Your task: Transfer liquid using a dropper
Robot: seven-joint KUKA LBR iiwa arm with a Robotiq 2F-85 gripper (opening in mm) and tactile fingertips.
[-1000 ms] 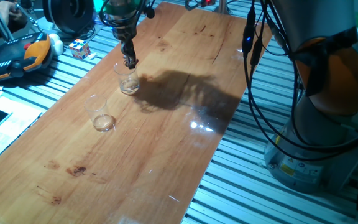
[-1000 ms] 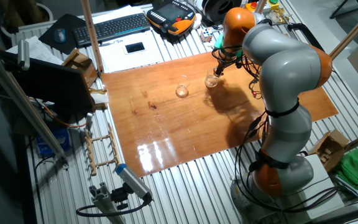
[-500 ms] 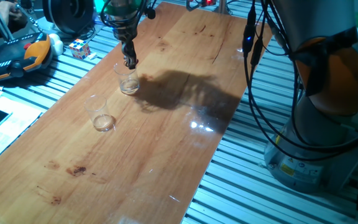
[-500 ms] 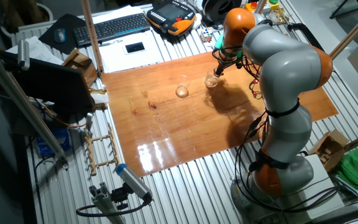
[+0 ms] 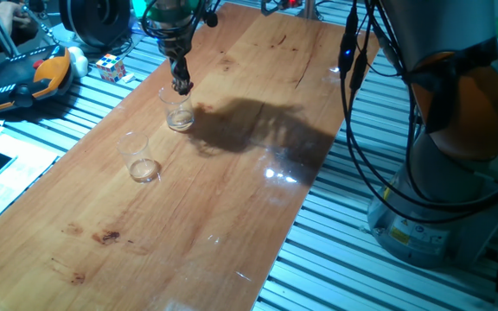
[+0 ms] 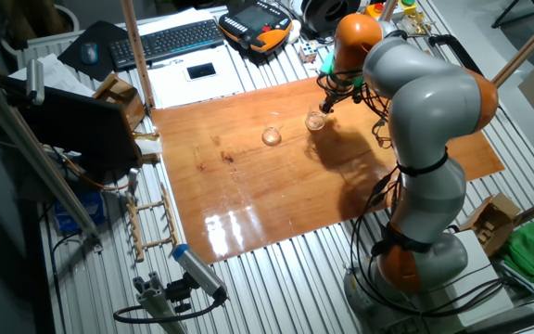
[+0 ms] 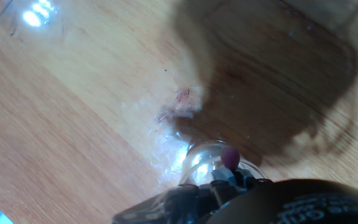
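Gripper (image 5: 181, 85) is hovering over a glass (image 5: 178, 112) on the bench (image 5: 232, 173), clenched on the dropper (image 7: 230, 157).

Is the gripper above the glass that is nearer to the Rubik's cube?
Yes, the gripper hangs over the glass nearer the cube, not the other glass.

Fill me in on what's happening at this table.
A robot arm is working over two clear glasses on a wooden table. Its gripper hangs at the rim of the far glass. The hand view shows a small red-pink dropper bulb by the jaws, over that glass. The near glass stands apart, untouched.
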